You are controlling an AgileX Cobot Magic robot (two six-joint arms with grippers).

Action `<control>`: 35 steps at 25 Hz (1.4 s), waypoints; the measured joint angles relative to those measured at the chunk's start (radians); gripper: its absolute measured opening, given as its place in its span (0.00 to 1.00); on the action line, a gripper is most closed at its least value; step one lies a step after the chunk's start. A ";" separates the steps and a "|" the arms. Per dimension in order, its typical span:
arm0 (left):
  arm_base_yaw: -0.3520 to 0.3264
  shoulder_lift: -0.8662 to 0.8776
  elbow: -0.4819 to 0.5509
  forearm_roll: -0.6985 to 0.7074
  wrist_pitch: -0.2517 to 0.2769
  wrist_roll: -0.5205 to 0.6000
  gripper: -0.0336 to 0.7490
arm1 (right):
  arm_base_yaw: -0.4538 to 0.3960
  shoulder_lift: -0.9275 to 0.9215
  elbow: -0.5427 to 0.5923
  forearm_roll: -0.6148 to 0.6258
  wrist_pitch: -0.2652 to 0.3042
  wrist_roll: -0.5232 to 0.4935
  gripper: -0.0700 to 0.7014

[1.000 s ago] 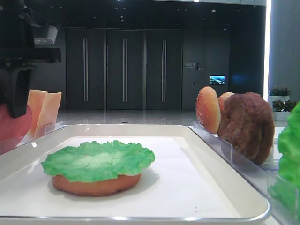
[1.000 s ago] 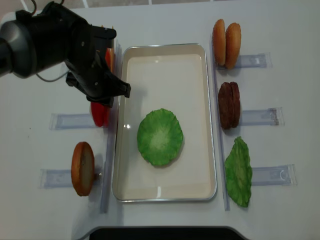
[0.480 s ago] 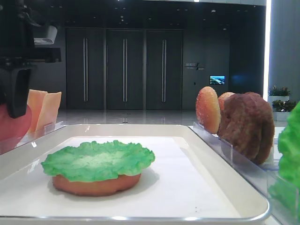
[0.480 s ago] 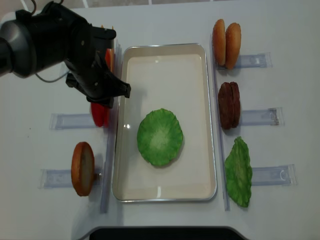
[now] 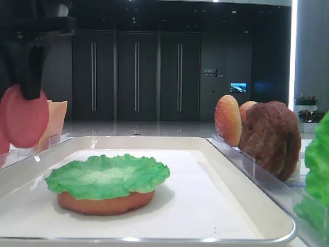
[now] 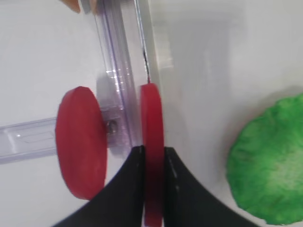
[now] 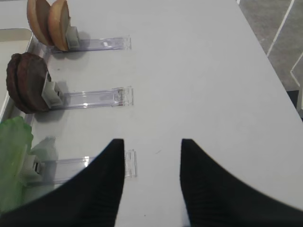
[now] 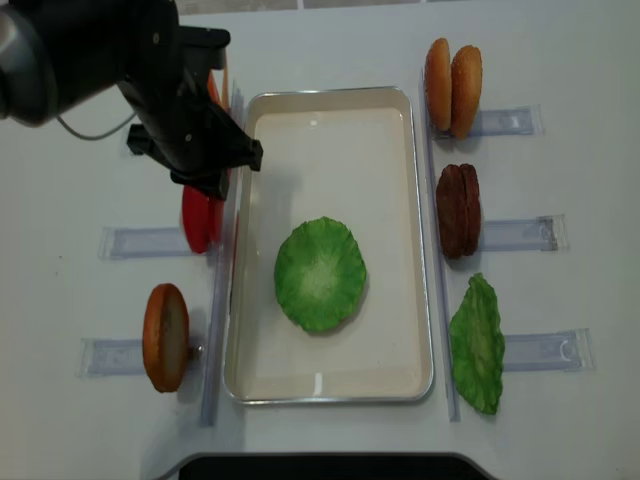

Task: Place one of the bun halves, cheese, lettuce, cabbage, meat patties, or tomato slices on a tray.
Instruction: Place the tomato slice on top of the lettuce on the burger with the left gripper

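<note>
My left gripper point(image 6: 153, 158) is shut on a tomato slice point(image 6: 151, 118), held edge-on beside the tray's left rim point(image 8: 240, 200). In the low side view the held tomato slice point(image 5: 23, 119) hangs above its holder. A second tomato slice point(image 6: 80, 142) stands in the clear holder. In the white tray point(image 5: 247, 206) lettuce point(image 8: 320, 273) lies on a flat bun half point(image 5: 103, 203). My right gripper point(image 7: 152, 156) stands open over bare table, holding nothing.
Right of the tray stand two bun halves point(image 8: 452, 87), meat patties point(image 8: 458, 210) and another lettuce leaf point(image 8: 477, 343) in clear holders. A bun half point(image 8: 165, 335) stands at the left front. Cheese slices point(image 5: 54, 121) stand behind the left arm.
My left gripper has risen with the tomato slice, lifting it up out of the holder. The tray's contents and the right gripper have not moved.
</note>
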 joint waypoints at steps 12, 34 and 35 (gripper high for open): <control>0.000 -0.005 -0.084 -0.017 0.144 0.027 0.12 | 0.000 0.000 0.000 0.000 0.000 0.000 0.45; 0.000 -0.278 0.144 -0.286 0.061 0.244 0.12 | 0.000 0.000 0.000 0.000 0.000 0.000 0.45; 0.000 -0.278 0.160 -0.332 0.030 0.275 0.12 | 0.000 0.000 0.000 0.000 0.000 0.000 0.45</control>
